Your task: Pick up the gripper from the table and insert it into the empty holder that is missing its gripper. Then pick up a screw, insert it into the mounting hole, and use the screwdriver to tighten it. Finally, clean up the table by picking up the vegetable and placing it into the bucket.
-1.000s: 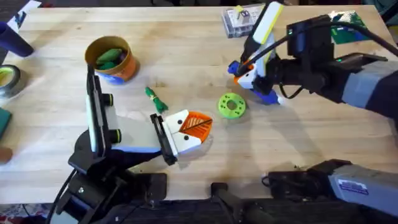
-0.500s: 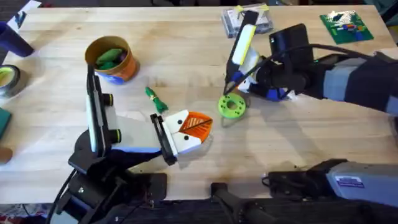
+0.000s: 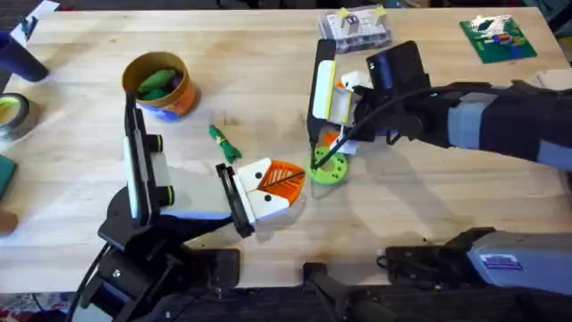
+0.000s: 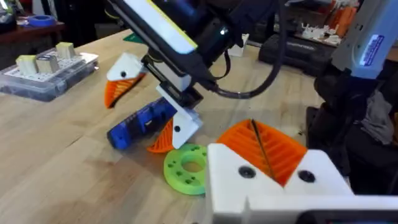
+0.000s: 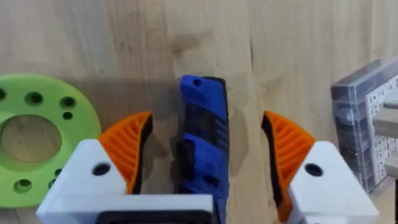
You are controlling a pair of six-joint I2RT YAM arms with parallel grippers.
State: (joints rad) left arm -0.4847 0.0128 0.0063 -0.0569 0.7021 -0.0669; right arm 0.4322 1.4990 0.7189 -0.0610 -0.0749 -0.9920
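The blue screwdriver [image 5: 202, 137] lies on the table between the orange pads of my right gripper [image 5: 206, 124], with a gap on each side. From the left wrist view, the right gripper [image 4: 138, 115] straddles the screwdriver [image 4: 140, 124]. Overhead, the right gripper [image 3: 337, 114] is just behind the green disc. The holder [image 3: 192, 192] ends in a black clamp plate [image 3: 234, 199] carrying two white wedge fingers, so my left gripper [image 3: 290, 182] has its orange tips pressed together. The vegetable [image 3: 223, 143] lies between the bucket [image 3: 183, 98] and the holder.
A round green disc with holes [image 3: 329, 167] lies between the two grippers. A clear parts box [image 3: 356, 27] and a green board [image 3: 496, 38] sit at the far edge. A grey tape roll [image 3: 11, 114] and a dark-blue cylinder [image 3: 18, 54] stand at the left.
My right arm has turned and come lower, just behind the green disc. The left arm, vegetable and bucket have stayed put.
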